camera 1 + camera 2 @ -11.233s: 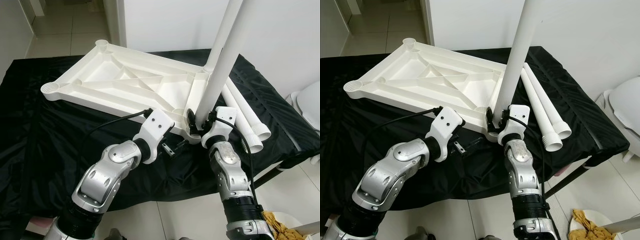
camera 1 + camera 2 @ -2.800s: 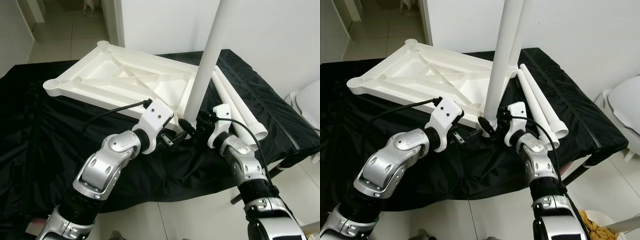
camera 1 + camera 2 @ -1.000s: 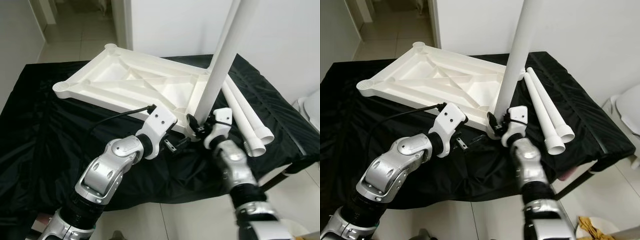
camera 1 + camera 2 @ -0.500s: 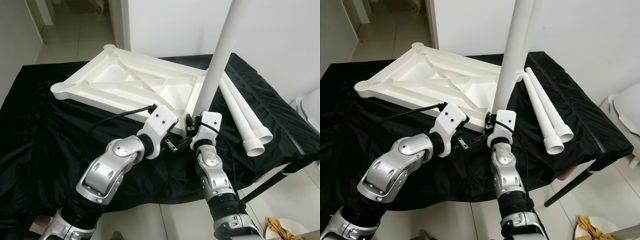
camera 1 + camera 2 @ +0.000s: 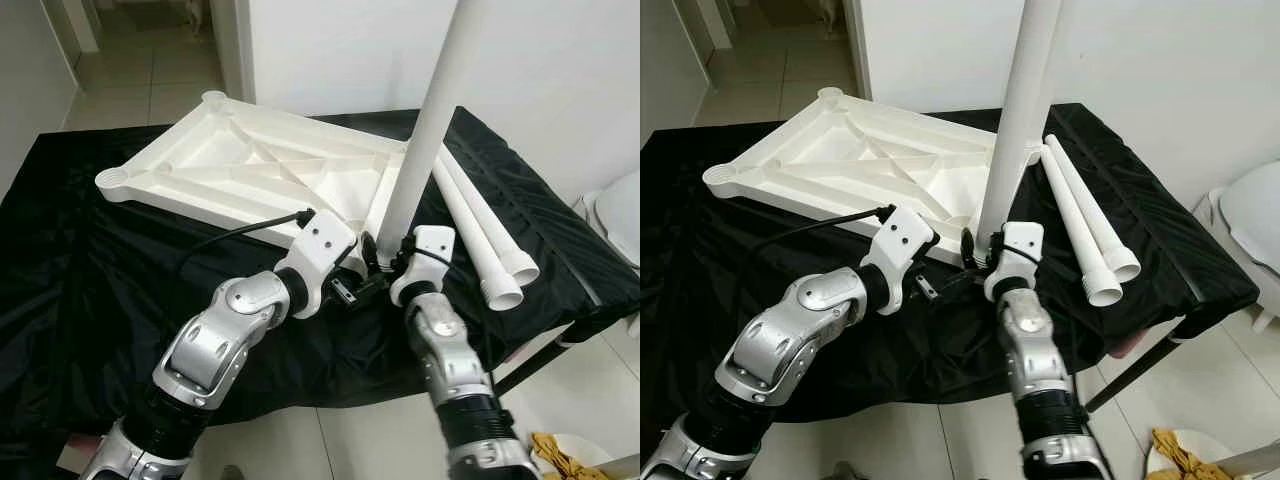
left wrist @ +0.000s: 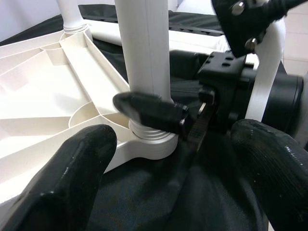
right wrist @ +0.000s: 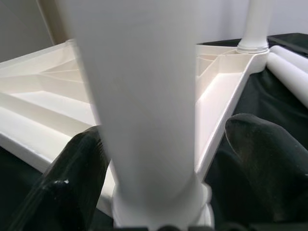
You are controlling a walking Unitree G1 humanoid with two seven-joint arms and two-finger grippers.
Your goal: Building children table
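Note:
The white table top (image 5: 250, 170) lies upside down on a black cloth. A white leg (image 5: 430, 120) stands upright in its near right corner socket (image 6: 151, 144). My right gripper (image 5: 385, 262) is open around the base of this leg: one finger (image 6: 149, 109) lies against it, and the other finger (image 7: 260, 163) stands slightly off it. My left gripper (image 5: 358, 290) hovers open just in front of the same corner, with nothing between its fingers (image 6: 72, 178). A second leg (image 7: 255, 21) stands in the far right corner.
Two loose white legs (image 5: 480, 230) lie on the cloth to the right of the table top. The cloth-covered surface ends just in front of my arms. A white fixture (image 5: 615, 215) stands at the far right, and a yellow rag (image 5: 560, 455) lies on a round white object on the tiled floor.
My right wrist has swung a little to the right around the upright leg. The leg still stands in its socket. The left arm has barely moved.

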